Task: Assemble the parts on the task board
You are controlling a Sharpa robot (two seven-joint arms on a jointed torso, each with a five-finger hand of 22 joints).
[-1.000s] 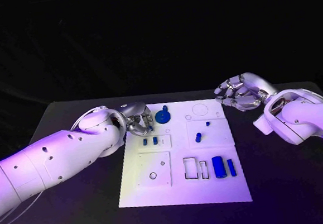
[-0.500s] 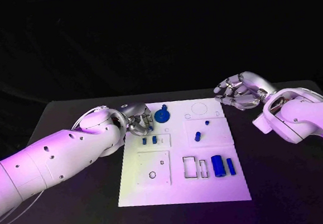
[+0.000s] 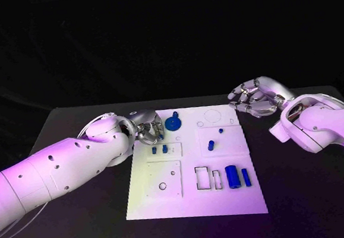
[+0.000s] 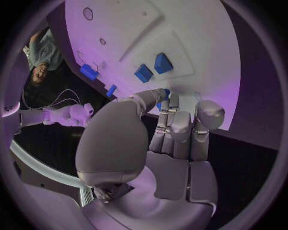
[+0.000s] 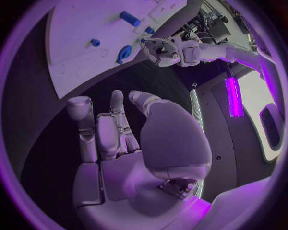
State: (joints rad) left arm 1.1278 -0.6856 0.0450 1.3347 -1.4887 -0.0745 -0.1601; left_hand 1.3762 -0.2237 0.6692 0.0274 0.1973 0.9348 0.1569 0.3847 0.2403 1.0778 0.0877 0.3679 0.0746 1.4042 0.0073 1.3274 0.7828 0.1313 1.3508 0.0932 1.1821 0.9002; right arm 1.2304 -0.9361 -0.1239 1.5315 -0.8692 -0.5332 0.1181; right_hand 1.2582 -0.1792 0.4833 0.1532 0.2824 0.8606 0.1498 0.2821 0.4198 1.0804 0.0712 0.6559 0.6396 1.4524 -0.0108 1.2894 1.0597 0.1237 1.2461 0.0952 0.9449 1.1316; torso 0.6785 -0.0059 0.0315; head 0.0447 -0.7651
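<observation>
Task board (image 3: 198, 169): head view, white plate mid-table (image 3: 83, 227), blue parts on it; the large round part (image 3: 172, 122) stands near its far left corner.
Left hand (image 3: 146, 128): at the board's far left edge, just beside the round part, fingers curled toward it; whether it pinches anything I cannot tell here.
Change: almost none since a second ago; both arms have held their posts, so in my judgement assembly is paused at the approach.
Right hand (image 3: 254, 99): hovering off the board's far right corner, fingers curled in, nothing in them.
Room: the board's near half lies open, with two long parts (image 3: 238, 177) by the slots; bare table on both sides.
Left wrist view: left hand (image 4: 177, 129) reaches over the board's edge, fingertips bunched around something blue; two square parts (image 4: 153, 68) just beyond.
Right wrist view: right hand (image 5: 114, 132) over dark table, holding nothing, well apart from the board (image 5: 78, 33).
</observation>
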